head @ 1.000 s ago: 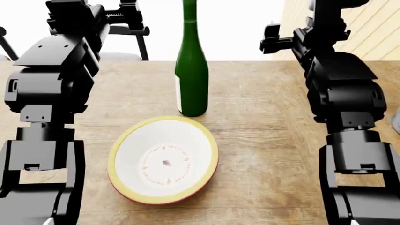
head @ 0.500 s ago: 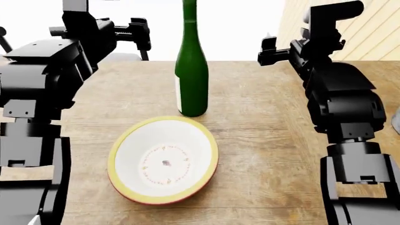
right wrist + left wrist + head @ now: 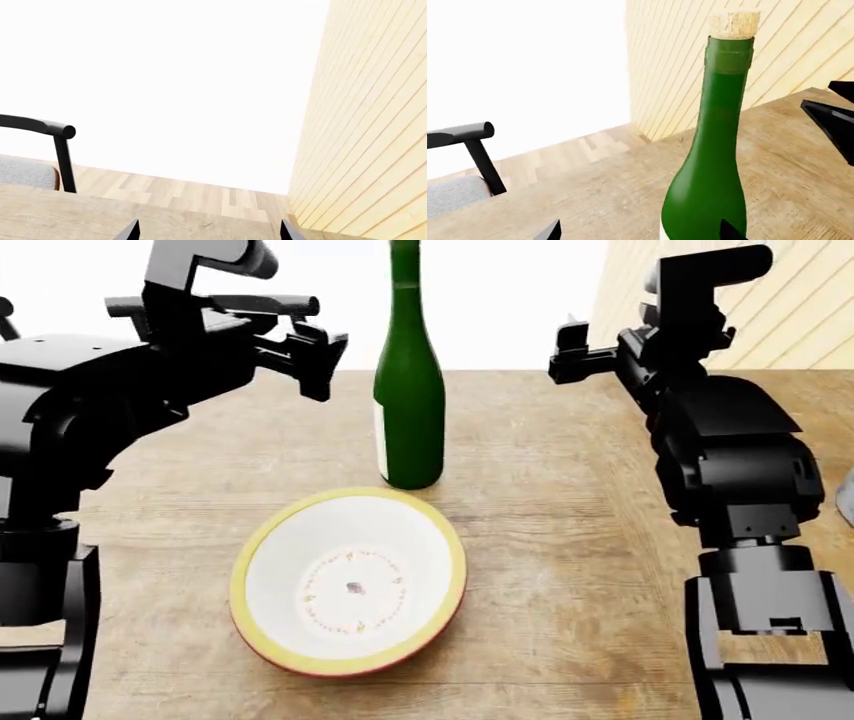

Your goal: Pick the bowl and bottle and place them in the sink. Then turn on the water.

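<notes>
1. Where the wooden table (image 3: pixel 561 540) lies nearest, the bowl (image 3: pixel 350 582) sits with bare wood all round.
2. Just behind it, the wine bottle (image 3: pixel 410 390) stands upright, corked.
3. Left gripper (image 3: pixel 315 352) gapes beside the bottle, untouching.
4. Right gripper (image 3: pixel 571 350), fingers parted, hovers near the far edge.

Both arms (image 3: pixel 734 460) matte black, blocky segmented housings; left gripper (image 3: pixel 314 350) black, angular, ribbed.

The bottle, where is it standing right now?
In the head view the bottle stands upright on the wooden table, just behind the bowl, between the two arms and nearer the left gripper.
</notes>
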### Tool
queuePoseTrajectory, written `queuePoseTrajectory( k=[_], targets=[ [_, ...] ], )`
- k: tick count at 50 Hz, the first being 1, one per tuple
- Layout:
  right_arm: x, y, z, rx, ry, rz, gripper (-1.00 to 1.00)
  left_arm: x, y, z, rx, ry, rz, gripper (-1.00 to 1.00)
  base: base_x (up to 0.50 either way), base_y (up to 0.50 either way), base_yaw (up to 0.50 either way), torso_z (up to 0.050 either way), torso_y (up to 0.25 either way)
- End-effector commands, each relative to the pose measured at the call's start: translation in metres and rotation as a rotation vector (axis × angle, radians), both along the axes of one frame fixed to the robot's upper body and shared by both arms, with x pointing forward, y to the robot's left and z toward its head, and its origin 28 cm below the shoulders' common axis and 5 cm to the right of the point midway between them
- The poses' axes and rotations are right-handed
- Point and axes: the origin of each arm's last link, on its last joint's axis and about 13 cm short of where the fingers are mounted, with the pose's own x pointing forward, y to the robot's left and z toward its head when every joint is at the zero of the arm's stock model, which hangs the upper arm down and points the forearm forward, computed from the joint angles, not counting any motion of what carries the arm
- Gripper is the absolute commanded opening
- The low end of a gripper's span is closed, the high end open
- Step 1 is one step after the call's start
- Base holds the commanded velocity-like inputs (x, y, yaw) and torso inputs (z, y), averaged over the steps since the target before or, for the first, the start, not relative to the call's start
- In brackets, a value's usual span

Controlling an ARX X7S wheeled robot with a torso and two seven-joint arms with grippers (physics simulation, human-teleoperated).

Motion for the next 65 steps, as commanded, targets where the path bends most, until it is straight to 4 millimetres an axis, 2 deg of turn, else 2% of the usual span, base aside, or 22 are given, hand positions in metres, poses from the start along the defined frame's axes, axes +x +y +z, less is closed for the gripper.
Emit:
queuePoseTrajectory(
  k=[1,27,33,65],
  targets=[
    [0.001,0.0,-0.003,-0.001,0.004,-0.001,1.0,-0.012,-0.001,0.005,0.012,0.021,-0.107,1.0,0.0,0.0,0.0,0.0,0.0],
    [-0.006,-0.009,-0.001,0.008,-0.004,-0.034,1.0,0.005,-0.027,0.014,0.003,-0.003,-0.166,1.0,0.0,0.0,0.0,0.0,0.0],
    [-0.009,-0.014,0.001,0.009,-0.003,-0.054,1.0,0.01,-0.034,0.014,0.001,-0.004,-0.18,1.0,0.0,0.0,0.0,0.0,0.0],
    [-0.005,-0.017,-0.003,0.016,0.008,-0.057,1.0,0.041,-0.054,0.011,0.053,-0.001,-0.17,1.0,0.0,0.0,0.0,0.0,0.0]
  ],
)
